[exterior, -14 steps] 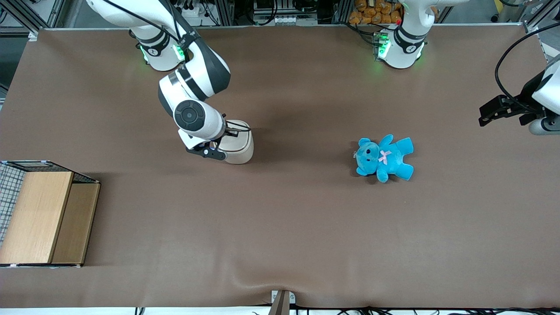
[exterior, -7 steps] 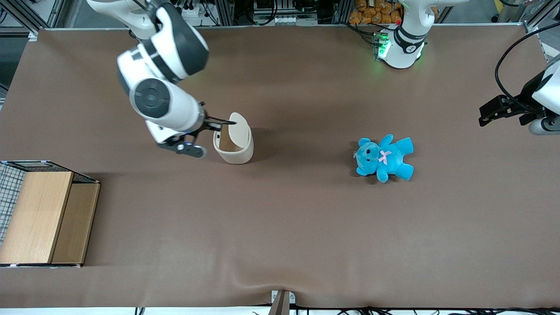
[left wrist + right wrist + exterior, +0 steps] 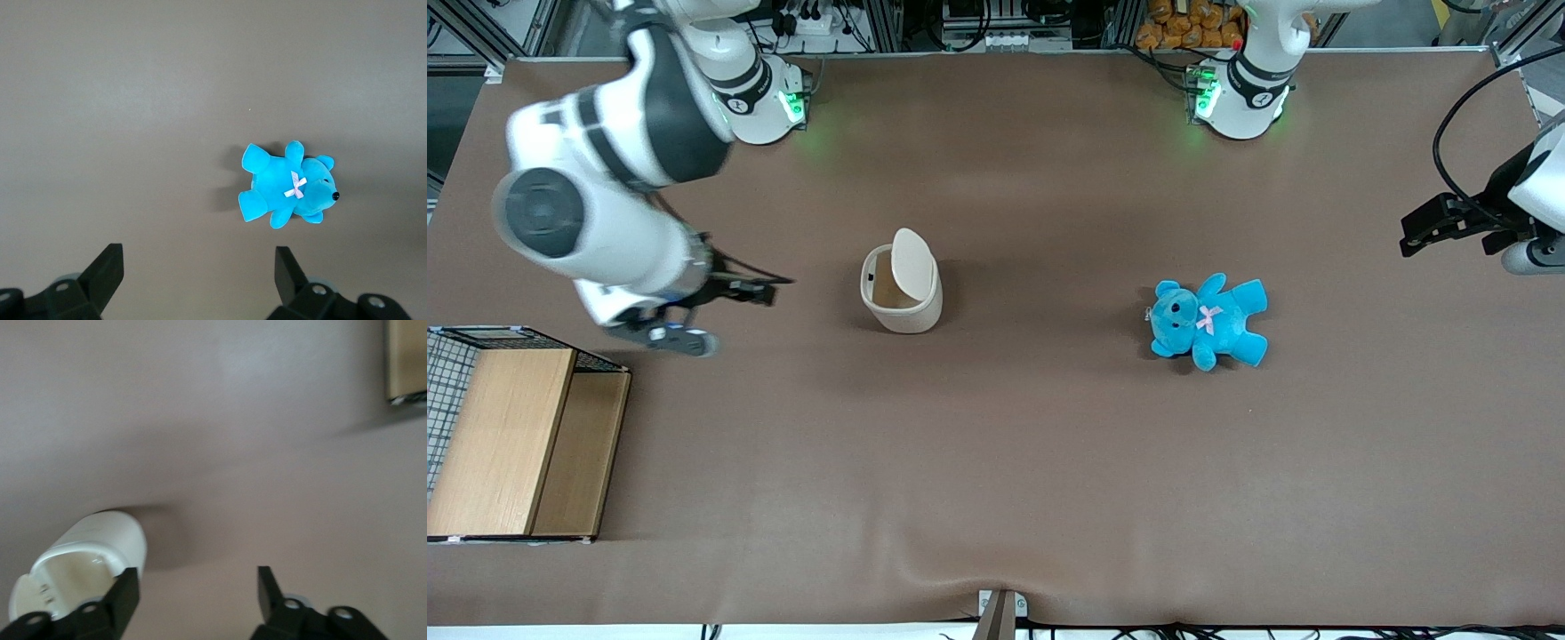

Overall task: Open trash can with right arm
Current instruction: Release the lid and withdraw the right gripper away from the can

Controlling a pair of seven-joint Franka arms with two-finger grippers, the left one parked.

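Observation:
The cream-white trash can (image 3: 902, 295) stands upright on the brown table. Its flip lid (image 3: 912, 261) is raised and the tan inside shows. It also shows in the right wrist view (image 3: 80, 565), with its mouth open. The right arm (image 3: 596, 196) is raised toward the working arm's end of the table. Its black gripper (image 3: 769, 289) hangs above the table, beside the can and well apart from it. The gripper is open and empty in the right wrist view (image 3: 198, 587).
A blue teddy (image 3: 1208, 321) lies on the table toward the parked arm's end and shows in the left wrist view (image 3: 288, 185). A wooden box with wire mesh (image 3: 511, 433) stands at the working arm's end, nearer the front camera; its corner shows in the right wrist view (image 3: 407, 360).
The gripper was at the can's top, then lifted the lid up. It has let go and pulled away toward the working arm's end; the lid stays raised.

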